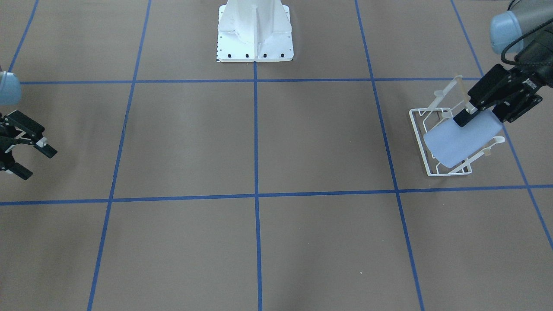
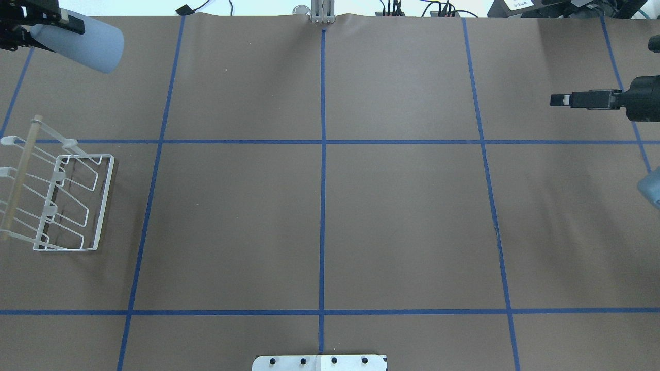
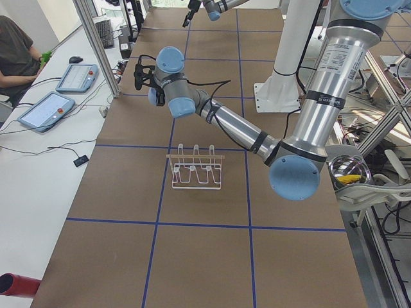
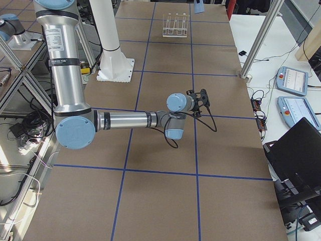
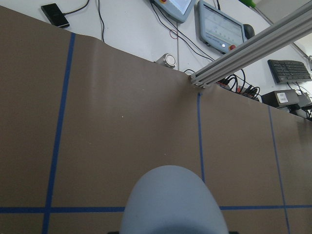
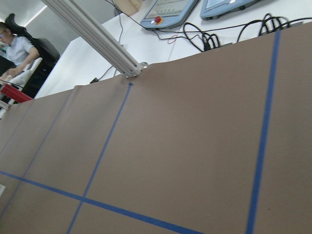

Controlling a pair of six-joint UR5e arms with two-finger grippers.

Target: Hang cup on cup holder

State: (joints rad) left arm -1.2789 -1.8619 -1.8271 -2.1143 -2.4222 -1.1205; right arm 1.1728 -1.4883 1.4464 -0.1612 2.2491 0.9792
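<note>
My left gripper point(image 1: 468, 117) is shut on the base end of the light blue cup point(image 1: 460, 139). It holds the cup tilted downward in the air, rim pointing away from the wrist. In the overhead view the cup point(image 2: 77, 44) and left gripper point(image 2: 49, 28) are at the far left corner, apart from the white wire cup holder point(image 2: 62, 201), which stands empty on the table. In the front view the cup overlaps the cup holder point(image 1: 421, 129). The cup fills the bottom of the left wrist view point(image 5: 173, 202). My right gripper point(image 1: 39, 163) is open and empty, far to the other side.
The robot's white base point(image 1: 255, 39) stands at the middle of the near table edge. Blue tape lines point(image 2: 323, 180) grid the brown table. An aluminium post point(image 3: 96, 45), tablets point(image 3: 48, 109) and a seated operator point(image 3: 16, 51) are beyond the far edge.
</note>
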